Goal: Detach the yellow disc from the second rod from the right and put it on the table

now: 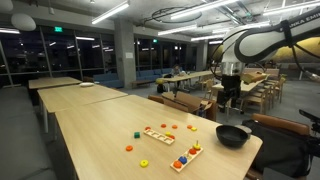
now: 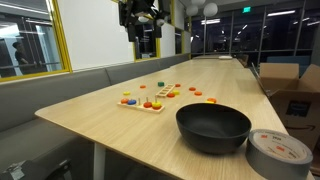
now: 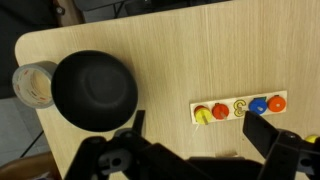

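Note:
In the wrist view the peg board [image 3: 240, 108] lies on the light-wood table [image 3: 180, 55], with several coloured pieces on its rods. The yellow disc [image 3: 203, 116] sits on the rod at the board's left end, on top of an orange piece. My gripper [image 3: 196, 126] is open and empty, its two dark fingers spread wide, high above the table. In both exterior views the gripper [image 1: 229, 76] [image 2: 143, 28] hangs well above the table, and the peg board [image 1: 187, 157] [image 2: 143, 101] looks small.
A black bowl [image 3: 93, 88] [image 1: 233, 135] [image 2: 213, 127] stands near the table's end, with a roll of grey tape [image 3: 33, 83] [image 2: 279, 152] beside it. A second flat toy board [image 1: 159, 134] [image 2: 166, 90] and loose orange, green and yellow pieces [image 1: 144, 163] lie around.

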`<control>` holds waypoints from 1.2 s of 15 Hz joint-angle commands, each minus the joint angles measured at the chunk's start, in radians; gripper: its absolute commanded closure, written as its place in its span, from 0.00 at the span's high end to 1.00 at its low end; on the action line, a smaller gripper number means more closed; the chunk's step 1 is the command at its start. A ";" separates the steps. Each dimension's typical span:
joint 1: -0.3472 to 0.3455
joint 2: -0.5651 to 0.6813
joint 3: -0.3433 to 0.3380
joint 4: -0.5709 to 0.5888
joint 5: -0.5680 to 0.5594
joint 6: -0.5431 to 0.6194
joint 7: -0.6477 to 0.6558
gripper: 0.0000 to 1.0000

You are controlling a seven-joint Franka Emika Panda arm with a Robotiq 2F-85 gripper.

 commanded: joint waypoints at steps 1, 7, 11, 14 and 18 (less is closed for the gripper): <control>0.005 -0.185 -0.038 -0.135 0.045 0.094 -0.134 1.00; -0.015 -0.129 -0.016 -0.100 0.042 0.052 -0.117 1.00; -0.015 -0.113 -0.014 -0.099 0.041 0.052 -0.117 1.00; -0.015 -0.113 -0.014 -0.099 0.041 0.052 -0.117 1.00; -0.015 -0.113 -0.014 -0.099 0.041 0.052 -0.117 1.00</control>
